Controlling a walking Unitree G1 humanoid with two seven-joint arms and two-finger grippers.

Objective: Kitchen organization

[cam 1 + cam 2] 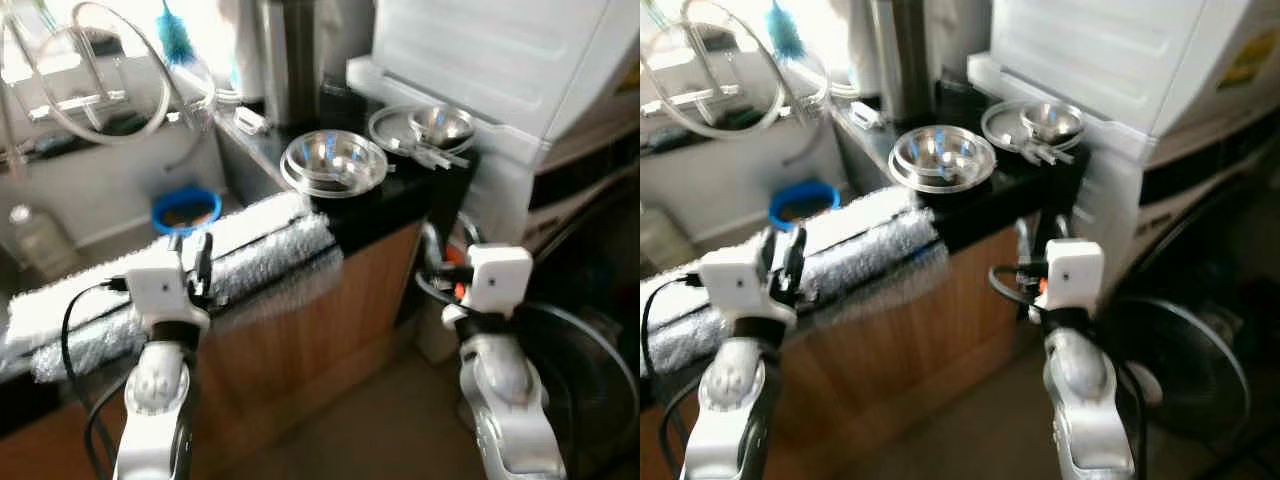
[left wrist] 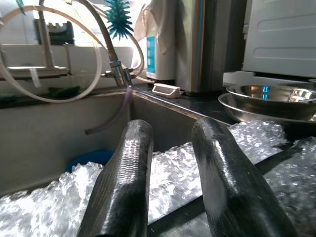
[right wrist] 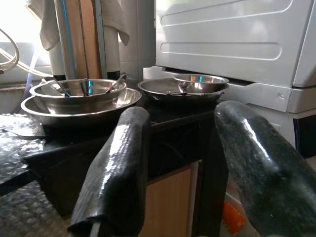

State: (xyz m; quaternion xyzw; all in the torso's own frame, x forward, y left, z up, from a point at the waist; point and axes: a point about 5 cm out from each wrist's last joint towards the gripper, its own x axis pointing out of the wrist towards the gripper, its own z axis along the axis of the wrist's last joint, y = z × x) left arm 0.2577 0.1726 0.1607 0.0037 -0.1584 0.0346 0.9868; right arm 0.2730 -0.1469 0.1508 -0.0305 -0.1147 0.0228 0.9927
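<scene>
While both arms hang short of the desk (image 1: pixel 370 215), this looks like the approach step. The left gripper (image 2: pixel 173 182), fingers apart and empty, hovers over the bubble wrap (image 1: pixel 240 250) at the sink's edge. The right gripper (image 3: pixel 187 173), likewise apart, has the stacked steel bowls (image 1: pixel 335 160) off to its left, a second steel bowl set (image 1: pixel 425 128) about straight ahead. Next calls for reaching forward to a bowl rim.

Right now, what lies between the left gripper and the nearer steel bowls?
Bubble wrap on the counter edge, between left gripper and bowls; the eye views show it.
</scene>
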